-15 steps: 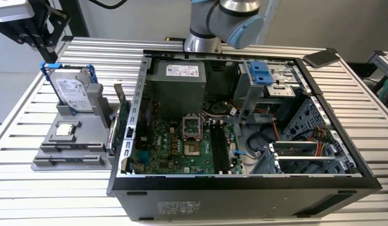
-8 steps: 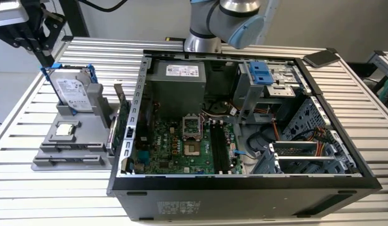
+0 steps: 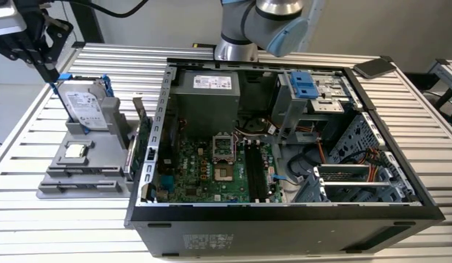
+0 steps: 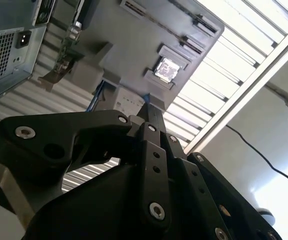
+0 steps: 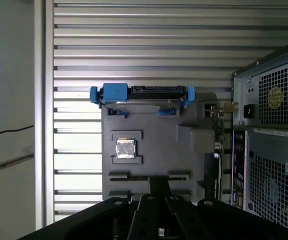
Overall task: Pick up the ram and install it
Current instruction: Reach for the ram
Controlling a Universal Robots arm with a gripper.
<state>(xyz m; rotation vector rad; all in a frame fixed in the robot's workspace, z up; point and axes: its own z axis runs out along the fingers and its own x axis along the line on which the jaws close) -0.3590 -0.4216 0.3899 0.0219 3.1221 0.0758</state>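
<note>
Grey fixture [image 3: 105, 164] sits on the slatted table [image 3: 35, 230], to the exterior view's left of the open case [image 3: 284, 224]. It carries a drive [image 3: 83, 107] in a blue frame at its far end, a chip [image 3: 78, 150] in the middle and narrow slots at its near end. A thin dark strip standing on edge in one of those slots looks to be the ram [image 5: 129, 176], though its label cannot be made out from above. A green card [image 3: 142, 145] stands between fixture and case and is not the target.

The gripper [image 3: 50, 75] hangs high over the fixture's middle, on the near side of the drive, touching nothing. In both wrist views its fingers [image 4: 151, 112] meet at a single tip, together with nothing between them.

By my reading the work is at the approach to the pick. Nothing is grasped, and whether the long black sockets [image 3: 256, 170] on the board inside the case are filled I cannot tell.

Taking the ram would call for the fingers to part and for travel toward the fixture's near end. The jaws would need to line up across the stick's thin faces near mid-length, then come straight down so they clear the slot's walls.
</note>
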